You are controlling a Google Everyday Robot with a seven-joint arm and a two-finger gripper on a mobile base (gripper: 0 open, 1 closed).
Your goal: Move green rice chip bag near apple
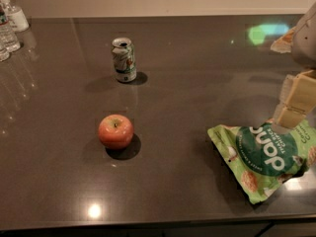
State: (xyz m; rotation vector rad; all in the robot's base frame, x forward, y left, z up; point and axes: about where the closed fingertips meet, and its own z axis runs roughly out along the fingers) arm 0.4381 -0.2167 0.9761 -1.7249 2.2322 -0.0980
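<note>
Your gripper point(291, 113) sits at about 3 o'clock in the view, hard against the right edge and partly cut off by it. It comes in from 2 o'clock, where the pale grey bulk of your wrist point(307, 38) shows at the border, and slants down toward 8 o'clock. What you can see of it is a stack of tan, blocky segments, tilted so the low end leans inward. Its lowest tip is at the top edge of the bag point(261, 157) in the view; you cannot tell whether it is touching the bag or above it. The rest of your arm is out of view.
</note>
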